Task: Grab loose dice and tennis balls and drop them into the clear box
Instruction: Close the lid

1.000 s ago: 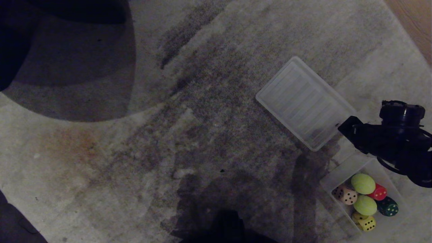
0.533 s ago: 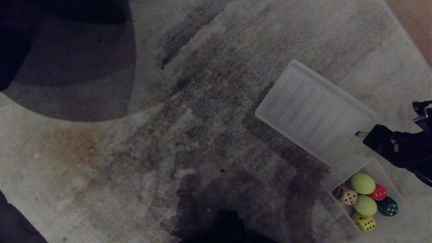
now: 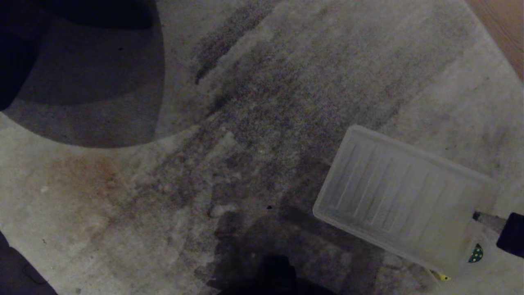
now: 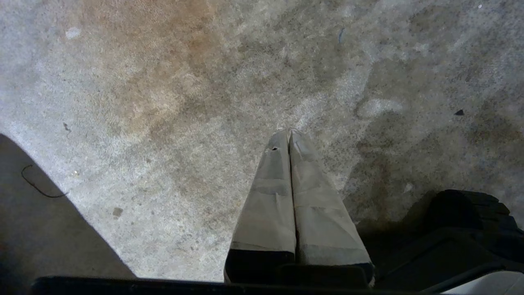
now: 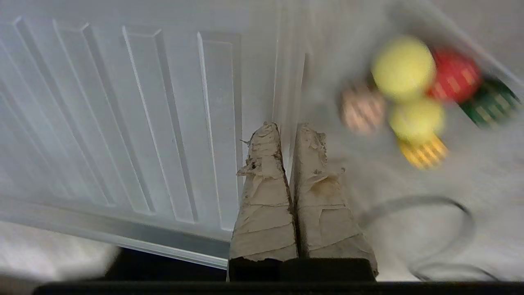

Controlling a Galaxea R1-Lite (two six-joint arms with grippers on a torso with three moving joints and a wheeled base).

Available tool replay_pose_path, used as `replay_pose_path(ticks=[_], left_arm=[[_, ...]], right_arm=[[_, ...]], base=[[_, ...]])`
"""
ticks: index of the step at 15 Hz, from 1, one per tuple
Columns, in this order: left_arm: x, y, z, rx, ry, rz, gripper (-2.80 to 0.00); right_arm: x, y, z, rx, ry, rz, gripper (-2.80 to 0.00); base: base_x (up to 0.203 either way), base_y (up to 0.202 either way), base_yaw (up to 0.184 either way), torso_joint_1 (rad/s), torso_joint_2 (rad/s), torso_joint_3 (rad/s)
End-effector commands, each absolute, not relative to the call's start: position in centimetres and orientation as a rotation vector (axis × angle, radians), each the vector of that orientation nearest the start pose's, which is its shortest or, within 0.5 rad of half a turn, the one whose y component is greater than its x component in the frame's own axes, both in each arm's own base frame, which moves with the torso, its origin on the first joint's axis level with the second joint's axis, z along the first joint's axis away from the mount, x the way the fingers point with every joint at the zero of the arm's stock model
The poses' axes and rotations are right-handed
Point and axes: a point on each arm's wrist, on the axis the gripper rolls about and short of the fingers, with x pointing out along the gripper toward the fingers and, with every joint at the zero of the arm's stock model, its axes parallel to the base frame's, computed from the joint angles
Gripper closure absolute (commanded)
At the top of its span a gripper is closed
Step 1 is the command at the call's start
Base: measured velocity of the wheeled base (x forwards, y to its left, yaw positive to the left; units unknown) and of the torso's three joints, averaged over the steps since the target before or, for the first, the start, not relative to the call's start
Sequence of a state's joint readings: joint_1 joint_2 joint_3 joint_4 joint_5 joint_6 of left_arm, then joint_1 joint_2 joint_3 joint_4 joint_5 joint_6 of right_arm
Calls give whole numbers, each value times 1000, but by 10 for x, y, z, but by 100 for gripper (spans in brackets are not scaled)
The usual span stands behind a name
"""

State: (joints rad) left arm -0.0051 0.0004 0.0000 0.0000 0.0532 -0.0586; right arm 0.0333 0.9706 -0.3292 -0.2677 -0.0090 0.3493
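Note:
My right gripper (image 5: pixel 288 127) is shut on one edge of the flat ribbed translucent lid (image 5: pixel 135 114) and holds it off the carpet. In the head view the lid (image 3: pixel 403 200) hangs over the clear box and hides most of it; only slivers of the dark green die (image 3: pixel 475 254) and yellow die (image 3: pixel 444 277) show. The right wrist view shows, blurred, two tennis balls (image 5: pixel 403 67), (image 5: pixel 415 121) and the red (image 5: pixel 454 76), green (image 5: pixel 493 102), tan (image 5: pixel 362 108) and yellow (image 5: pixel 423 151) dice inside the clear box (image 5: pixel 434 22). The left gripper (image 4: pixel 288 133) is shut and empty over carpet.
A stained grey carpet (image 3: pixel 229 164) fills the head view. A dark rounded shape (image 3: pixel 82 61) lies at the far left, and wood floor (image 3: pixel 503 24) shows at the far right corner. A loose cable (image 5: pixel 430 229) loops on the carpet beside my right gripper.
The lid has come off the carpet in my right gripper and moved nearer and to the right, over the box. The right arm has drawn back to the picture's right edge.

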Motion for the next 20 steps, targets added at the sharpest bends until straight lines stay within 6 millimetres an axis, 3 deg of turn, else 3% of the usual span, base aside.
replay_pose_path(ticks=[1, 4, 6, 9, 12, 20], left_arm=[[-23, 1, 75, -60, 2, 49, 0], [-23, 1, 75, -60, 1, 49, 0], [-23, 1, 75, -60, 2, 48, 0], [-23, 1, 75, -60, 2, 48, 0], [-23, 1, 75, -60, 2, 48, 0], [-23, 1, 75, -60, 2, 48, 0]], right_arm=[[55, 3, 160, 298, 294, 5, 0], [5, 1, 135, 249, 278, 49, 0], [-10, -1, 117, 209, 291, 46, 0], [-5, -1, 94, 83, 320, 36, 0], [-7, -1, 91, 76, 349, 15, 0], [-29, 0, 76, 21, 104, 18, 0]], base=[[0, 0, 0, 0, 0, 0], [0, 0, 0, 0, 0, 0], [0, 0, 0, 0, 0, 0], [0, 0, 0, 0, 0, 0], [0, 0, 0, 0, 0, 0], [0, 0, 0, 0, 0, 0]])
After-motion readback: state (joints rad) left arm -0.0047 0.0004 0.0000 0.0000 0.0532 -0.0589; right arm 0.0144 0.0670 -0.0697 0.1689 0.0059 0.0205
